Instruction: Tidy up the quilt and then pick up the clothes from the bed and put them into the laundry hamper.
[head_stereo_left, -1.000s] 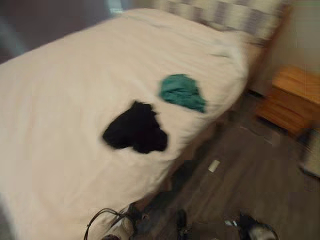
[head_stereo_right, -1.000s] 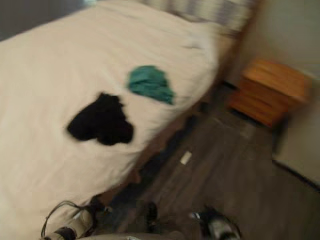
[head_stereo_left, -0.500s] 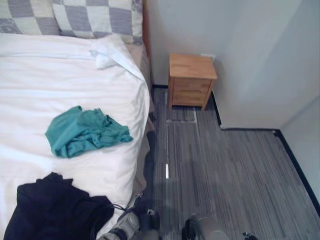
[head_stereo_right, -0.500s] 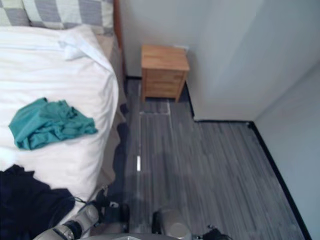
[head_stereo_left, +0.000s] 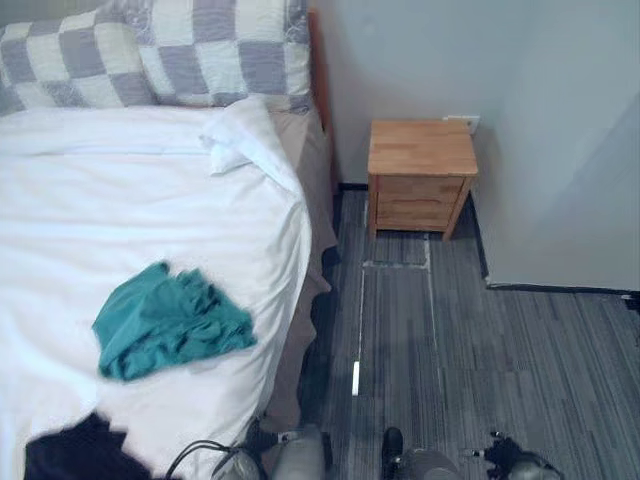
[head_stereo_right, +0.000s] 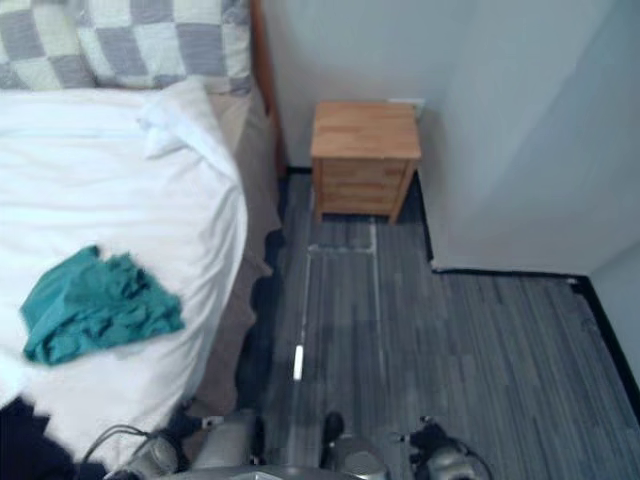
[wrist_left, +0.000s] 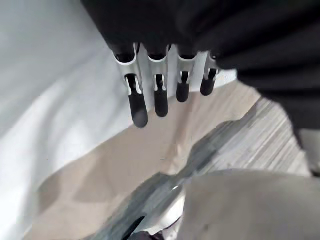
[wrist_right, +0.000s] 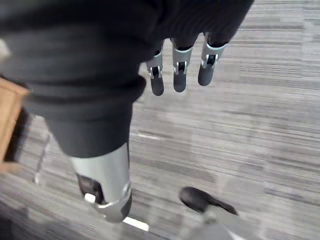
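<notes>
A crumpled teal garment lies on the white quilt near the bed's right edge. A black garment lies closer to me on the quilt, cut off by the view's lower left corner. Up by the pillows, the quilt's corner is folded back and rumpled. My left hand hangs with straight fingers beside the bed's beige side, holding nothing. Over the grey floor my right hand hangs the same way, fingers straight and empty.
Two checked pillows lean at the head of the bed. A wooden nightstand stands against the wall right of the bed. A small white object lies on the striped grey floor beside the bed.
The camera has swung towards the bed's head and the nightstand, so the black garment now sits at the picture's lower left corner. The clothes themselves have not moved.
</notes>
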